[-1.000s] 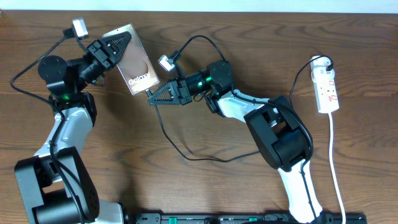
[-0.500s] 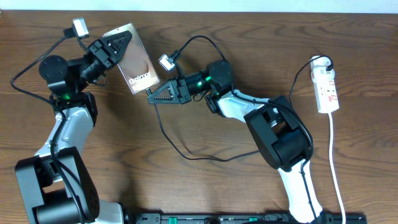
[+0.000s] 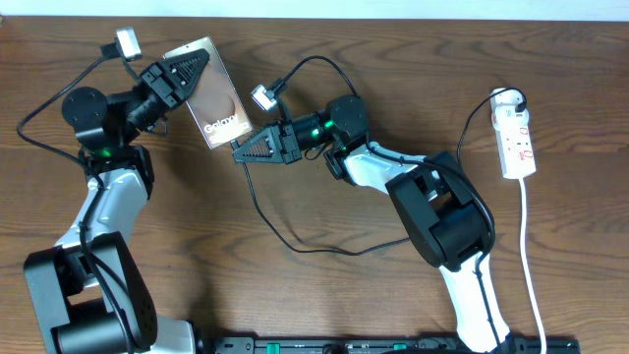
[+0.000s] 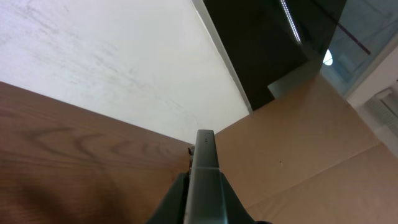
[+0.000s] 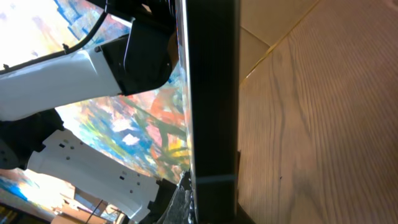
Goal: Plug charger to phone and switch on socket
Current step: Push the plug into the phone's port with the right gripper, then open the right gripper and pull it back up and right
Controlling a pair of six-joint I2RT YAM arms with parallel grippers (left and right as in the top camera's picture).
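Up at the far left, the left gripper is closed on the phone, with its dark fingers clamped over the phone's upper left corner. The phone is held off the desk at a tilt. Its glossy face is turned up to the overhead camera, and the white "Galaxy" lettering lies near its lower end. From the left wrist, only a thin grey edge of the phone shows, rising straight out between the two fingers.

Just beside the phone's lower right corner, the right gripper points toward it from the right, its fingers drawn together on the end of the charger. The plug tip sticks out past the fingertips toward the phone's lower edge, but I cannot tell whether it touches the phone or sits in the port. From the right wrist, the phone's edge fills the view as a dark upright band, very close to the camera, with its glossy face to the left of that band.

Below the phone, the thin black cable drops from the right gripper, curves across the desk and runs to the right under the right arm.

Well to the right of the phone, the socket lies flat on the desk, apart from both arms. Its red switch marks face up, and its white cord trails toward the near edge.
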